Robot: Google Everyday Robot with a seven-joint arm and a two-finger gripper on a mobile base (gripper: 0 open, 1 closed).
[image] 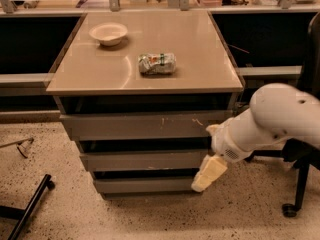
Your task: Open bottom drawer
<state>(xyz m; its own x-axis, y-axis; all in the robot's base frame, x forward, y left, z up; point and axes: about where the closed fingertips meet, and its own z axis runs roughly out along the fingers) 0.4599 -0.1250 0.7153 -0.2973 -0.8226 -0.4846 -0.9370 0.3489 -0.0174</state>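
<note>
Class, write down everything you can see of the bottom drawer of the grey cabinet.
The bottom drawer is the lowest and slimmest of three flat grey fronts, plain, with no handle. It sits level just above the speckled floor, a dark gap above it, and does not look pulled out. The gripper hangs in front of its right end; contact cannot be told.
</note>
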